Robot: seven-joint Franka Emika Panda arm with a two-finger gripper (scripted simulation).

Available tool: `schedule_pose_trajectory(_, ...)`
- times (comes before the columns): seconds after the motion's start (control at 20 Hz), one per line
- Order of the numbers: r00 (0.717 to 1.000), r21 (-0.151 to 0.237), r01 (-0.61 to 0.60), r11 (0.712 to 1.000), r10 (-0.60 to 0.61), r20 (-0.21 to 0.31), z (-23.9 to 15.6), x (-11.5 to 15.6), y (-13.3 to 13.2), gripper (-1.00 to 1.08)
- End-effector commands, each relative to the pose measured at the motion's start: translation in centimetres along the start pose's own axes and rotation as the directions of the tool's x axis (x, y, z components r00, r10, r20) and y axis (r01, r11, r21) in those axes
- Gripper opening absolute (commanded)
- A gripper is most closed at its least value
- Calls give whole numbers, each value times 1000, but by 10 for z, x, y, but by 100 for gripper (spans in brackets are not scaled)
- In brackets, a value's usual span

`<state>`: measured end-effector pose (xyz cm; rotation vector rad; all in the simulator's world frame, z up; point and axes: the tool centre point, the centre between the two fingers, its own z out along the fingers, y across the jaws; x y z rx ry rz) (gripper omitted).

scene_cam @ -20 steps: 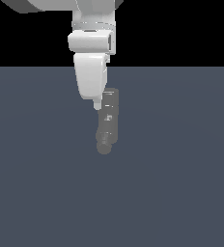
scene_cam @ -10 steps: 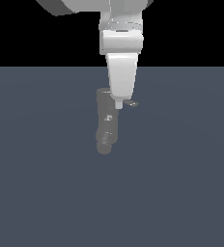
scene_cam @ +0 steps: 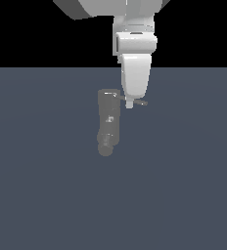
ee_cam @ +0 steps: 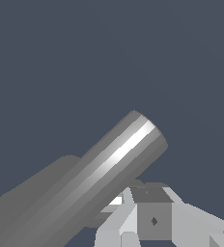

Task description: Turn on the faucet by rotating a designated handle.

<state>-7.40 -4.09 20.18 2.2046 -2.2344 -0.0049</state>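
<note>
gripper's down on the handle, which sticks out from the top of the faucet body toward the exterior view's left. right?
Not quite. In the exterior view the handle sticks out toward that view's right, not its left. The rest holds: it leaves the top of the faucet body, and the gripper is down on it. Whether the fingers are closed around it cannot be told.

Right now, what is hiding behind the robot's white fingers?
The thin handle pokes out from behind the fingers, toward the exterior view's right. Its middle stretch, running back to the grey faucet, is covered, so any contact cannot be seen.
</note>
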Motion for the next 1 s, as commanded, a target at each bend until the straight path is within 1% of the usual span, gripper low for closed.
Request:
schedule_pose_trajectory(0.0,1000,5,-7,1000,7,0,0,11,-10,-100)
schedule_pose_trajectory(0.9,1000,4,-26,1000,26,0,0,69,-58,-100)
schedule_pose_trajectory(0.95,1000,4,-26,1000,26,0,0,69,-58,-100)
